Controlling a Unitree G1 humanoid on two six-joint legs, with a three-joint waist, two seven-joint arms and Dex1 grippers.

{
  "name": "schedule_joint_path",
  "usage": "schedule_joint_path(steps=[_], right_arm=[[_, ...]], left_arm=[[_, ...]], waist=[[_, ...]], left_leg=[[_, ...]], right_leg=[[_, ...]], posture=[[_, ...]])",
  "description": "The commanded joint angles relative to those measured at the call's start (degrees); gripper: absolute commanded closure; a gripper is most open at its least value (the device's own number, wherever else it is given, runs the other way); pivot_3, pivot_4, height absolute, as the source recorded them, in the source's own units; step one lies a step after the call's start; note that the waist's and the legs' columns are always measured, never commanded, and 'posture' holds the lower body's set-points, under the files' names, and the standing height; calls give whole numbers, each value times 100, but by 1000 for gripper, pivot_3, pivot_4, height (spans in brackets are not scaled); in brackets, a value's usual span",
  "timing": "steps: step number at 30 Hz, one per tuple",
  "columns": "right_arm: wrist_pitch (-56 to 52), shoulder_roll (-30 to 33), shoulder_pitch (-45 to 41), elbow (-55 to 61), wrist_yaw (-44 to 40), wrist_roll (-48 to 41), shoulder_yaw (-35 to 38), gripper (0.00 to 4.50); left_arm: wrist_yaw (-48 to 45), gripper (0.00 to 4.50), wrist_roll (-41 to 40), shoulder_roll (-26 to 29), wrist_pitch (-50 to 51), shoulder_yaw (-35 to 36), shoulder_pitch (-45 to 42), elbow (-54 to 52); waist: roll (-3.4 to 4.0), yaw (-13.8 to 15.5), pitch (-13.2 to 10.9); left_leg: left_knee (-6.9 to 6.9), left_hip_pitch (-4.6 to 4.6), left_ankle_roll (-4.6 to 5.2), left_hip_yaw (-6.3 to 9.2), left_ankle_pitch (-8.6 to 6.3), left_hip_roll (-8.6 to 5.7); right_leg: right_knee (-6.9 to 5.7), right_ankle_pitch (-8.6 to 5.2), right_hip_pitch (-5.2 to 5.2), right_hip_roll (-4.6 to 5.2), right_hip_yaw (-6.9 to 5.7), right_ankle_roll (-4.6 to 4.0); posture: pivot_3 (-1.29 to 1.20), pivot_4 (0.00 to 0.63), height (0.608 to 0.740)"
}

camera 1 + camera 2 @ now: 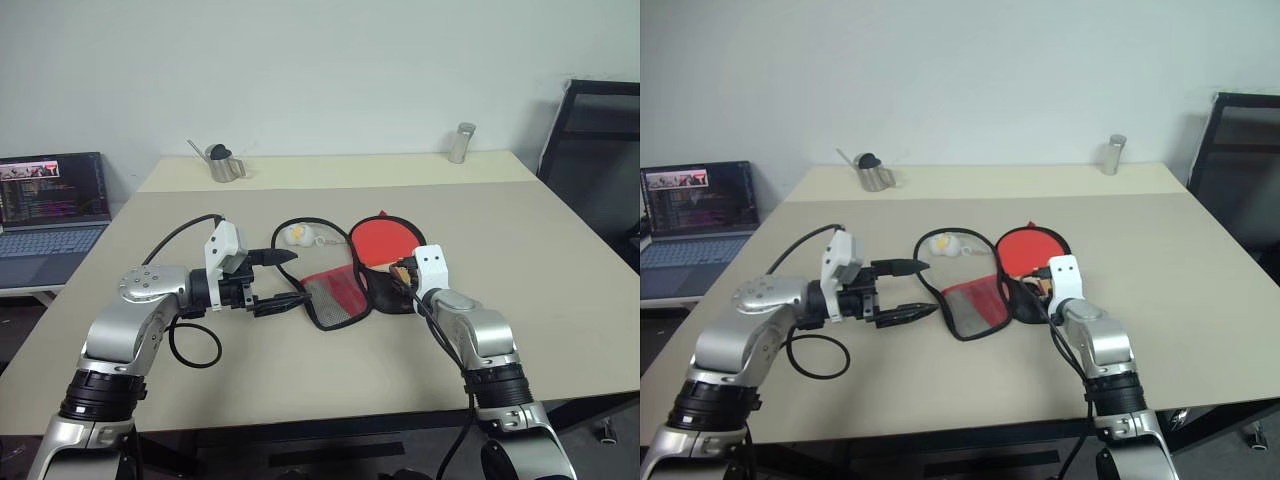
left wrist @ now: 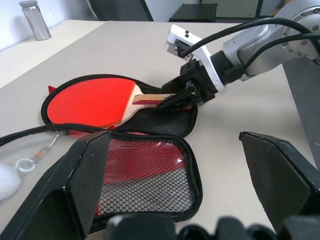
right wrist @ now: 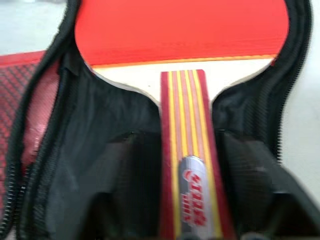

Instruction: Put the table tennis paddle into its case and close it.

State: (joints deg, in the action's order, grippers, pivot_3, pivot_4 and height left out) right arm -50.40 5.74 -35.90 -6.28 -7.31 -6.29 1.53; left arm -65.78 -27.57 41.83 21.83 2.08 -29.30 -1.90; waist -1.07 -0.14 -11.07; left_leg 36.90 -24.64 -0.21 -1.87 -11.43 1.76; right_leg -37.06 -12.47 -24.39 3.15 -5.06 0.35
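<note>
We see one table tennis paddle (image 2: 95, 102) lying inside one opened case (image 2: 150, 172). Our right gripper (image 2: 175, 100) straddles its handle, fingers parted; our left gripper (image 1: 275, 282) hovers wide, empty.

Ahead of my right gripper (image 1: 400, 272): the paddle (image 2: 95, 102) lies in the open case (image 2: 150, 125), its handle between my spread fingers.
Ahead of my left gripper (image 1: 280, 282): mesh flap (image 2: 145, 180), the paddle beyond.
Far edge: kettle (image 1: 225, 163), canister (image 1: 461, 143), well apart.

Paddle (image 3: 180, 30) handle's end — cut off, blurred.
</note>
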Motion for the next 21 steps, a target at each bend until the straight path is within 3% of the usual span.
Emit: schedule_joint_path(steps=[1,10,16,21], right_arm=[[-200,-75,-61,449,4,-190,132,61],[-569,-14,35,932,-124,-431,169,26],[-1276,507,239,2241,-1105,-1511,534,26],[-1553,1155,329,2428,-1510,-1906,819,26]], left_arm=[[10,0,-25,35,-92,125,-3,-195],[13,0,-15,28,-113,123,11,-176],[76,0,59,108,-183,233,99,-70],[194,0,170,87,-282,290,90,170]], waist=[[0,0,0],[0,0,0],[1,3,0],[0,7,0]], left_leg=[[0,0,0,0,0,0],[0,0,0,2,0,1],[-1,0,0,1,0,3],[0,0,0,6,0,4]], right_leg=[[0,0,0,0,0,0],[0,0,0,0,-2,0],[2,0,0,1,-3,0],[2,0,2,1,-10,0]], posture=[[0,150,740],[0,150,740],[0,150,740],[0,150,740]])
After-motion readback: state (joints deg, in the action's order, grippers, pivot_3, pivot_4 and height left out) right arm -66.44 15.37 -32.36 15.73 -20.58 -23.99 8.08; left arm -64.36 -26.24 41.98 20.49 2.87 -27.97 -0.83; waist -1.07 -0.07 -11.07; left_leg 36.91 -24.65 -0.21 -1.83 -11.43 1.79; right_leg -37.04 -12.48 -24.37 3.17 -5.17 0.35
